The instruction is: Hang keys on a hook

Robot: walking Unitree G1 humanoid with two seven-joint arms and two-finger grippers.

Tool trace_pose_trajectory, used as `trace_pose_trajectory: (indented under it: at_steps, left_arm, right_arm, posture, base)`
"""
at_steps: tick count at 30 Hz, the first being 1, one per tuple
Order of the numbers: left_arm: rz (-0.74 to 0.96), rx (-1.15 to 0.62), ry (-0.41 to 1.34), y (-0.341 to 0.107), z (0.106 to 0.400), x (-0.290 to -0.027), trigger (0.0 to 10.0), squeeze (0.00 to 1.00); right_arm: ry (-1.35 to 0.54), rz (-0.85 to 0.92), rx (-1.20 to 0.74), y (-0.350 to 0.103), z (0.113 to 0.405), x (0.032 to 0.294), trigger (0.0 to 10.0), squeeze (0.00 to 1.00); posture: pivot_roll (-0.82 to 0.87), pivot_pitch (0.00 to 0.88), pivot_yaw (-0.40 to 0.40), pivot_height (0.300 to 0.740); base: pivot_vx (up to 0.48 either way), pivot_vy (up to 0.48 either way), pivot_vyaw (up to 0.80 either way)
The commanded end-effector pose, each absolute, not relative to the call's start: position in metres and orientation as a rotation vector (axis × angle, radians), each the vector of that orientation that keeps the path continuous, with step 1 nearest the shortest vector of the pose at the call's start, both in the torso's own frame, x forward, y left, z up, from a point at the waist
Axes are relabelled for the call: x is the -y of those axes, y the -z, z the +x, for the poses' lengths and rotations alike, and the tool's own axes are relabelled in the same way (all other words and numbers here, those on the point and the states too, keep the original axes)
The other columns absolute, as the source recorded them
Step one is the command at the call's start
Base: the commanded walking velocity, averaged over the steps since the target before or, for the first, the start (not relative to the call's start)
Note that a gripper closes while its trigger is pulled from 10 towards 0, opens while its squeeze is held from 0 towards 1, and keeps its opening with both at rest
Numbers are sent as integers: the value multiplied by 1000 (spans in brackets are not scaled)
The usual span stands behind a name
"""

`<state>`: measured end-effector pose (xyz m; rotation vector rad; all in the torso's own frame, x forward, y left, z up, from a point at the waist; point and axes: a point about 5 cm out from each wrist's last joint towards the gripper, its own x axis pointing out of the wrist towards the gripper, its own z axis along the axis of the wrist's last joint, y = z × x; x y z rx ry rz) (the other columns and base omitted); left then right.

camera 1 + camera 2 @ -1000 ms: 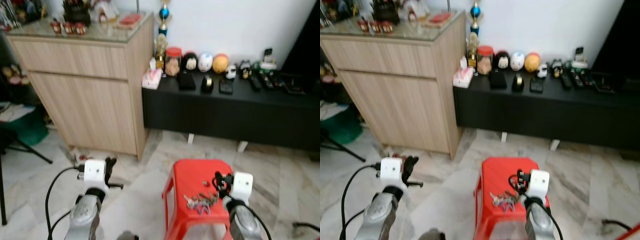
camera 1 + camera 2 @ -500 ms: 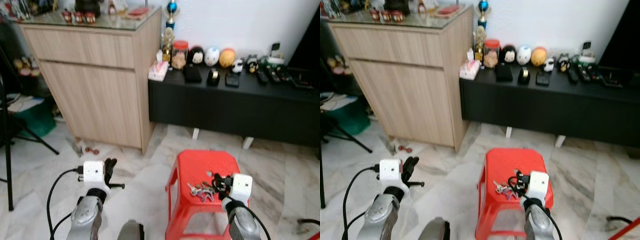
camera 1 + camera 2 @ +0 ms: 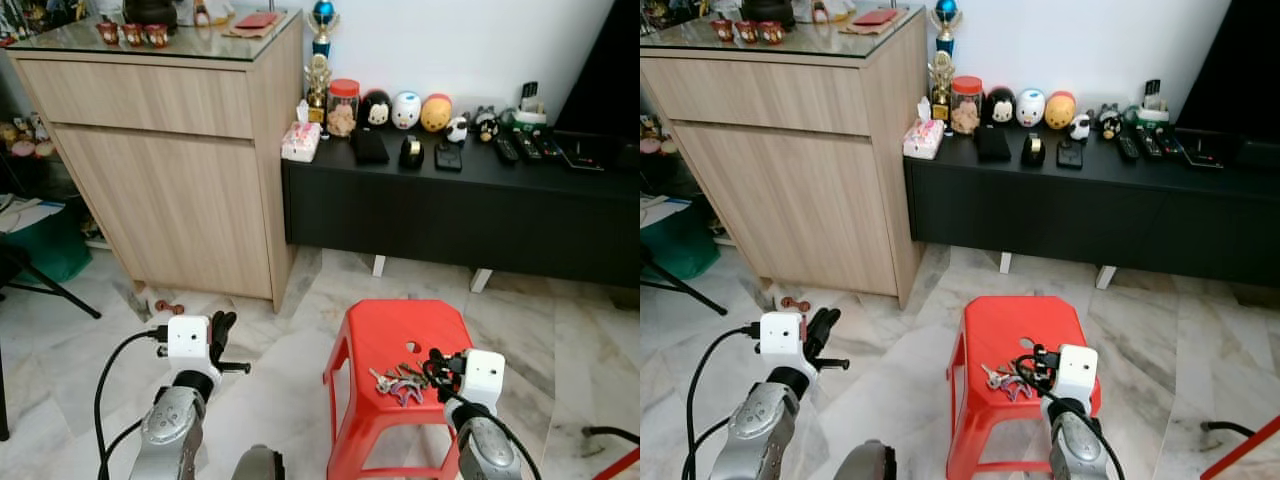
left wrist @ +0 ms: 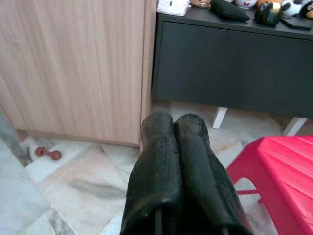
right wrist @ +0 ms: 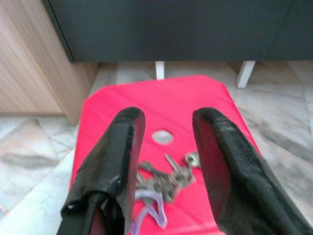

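A bunch of keys (image 3: 398, 381) with a purple loop lies on top of a red plastic stool (image 3: 390, 335), near its front edge. The same keys (image 5: 166, 183) lie between and below the fingers in the right wrist view. My right gripper (image 3: 436, 365) hovers open just above the stool's right front corner, beside the keys and apart from them. My left gripper (image 3: 220, 330) is held over the floor left of the stool, its two fingers (image 4: 159, 161) pressed together with nothing in them.
A wooden cabinet (image 3: 170, 150) stands at the left. A low black bench (image 3: 450, 215) along the wall carries toys, jars and remotes. A small red dumbbell (image 4: 48, 153) lies on the marble floor. A black stand leg (image 3: 45, 285) sits at far left.
The camera has shifted, so the whole scene sits differently. Both grippers keep their poses; the right one stays open by the keys.
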<state>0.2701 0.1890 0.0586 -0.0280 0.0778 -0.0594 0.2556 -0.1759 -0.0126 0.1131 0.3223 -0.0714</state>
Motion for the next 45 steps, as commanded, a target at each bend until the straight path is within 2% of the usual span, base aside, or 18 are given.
trace_pose_trajectory:
  at_steps: [1,12,36,40,45]
  left_arm:
    - [-27,-65,70,-64,273,-188,10000,0]
    - [-19,-59,80,-66,273,-186,10000,0]
    - [-26,-68,80,-65,273,-186,10000,0]
    - [-26,-67,75,-65,273,-186,10000,0]
    - [-22,-68,83,-65,274,-185,10000,0]
  right_arm:
    - [69,109,-311,9,259,176,10000,0]
    - [79,117,-324,11,258,175,10000,0]
    - [56,107,-343,13,257,173,10000,0]
    - [47,93,-375,15,257,171,10000,0]
    - [38,99,-353,14,257,170,10000,0]
  posture:
    - [144,1,-37,652]
    - [148,0,-36,652]
    - [145,4,-38,652]
    - [147,5,-40,632]
    - [143,7,-39,632]
  base:
    - [371,0,0]
    - [356,0,0]
    - [0,0,0]
    - [0,0,0]
    - [0,0,0]
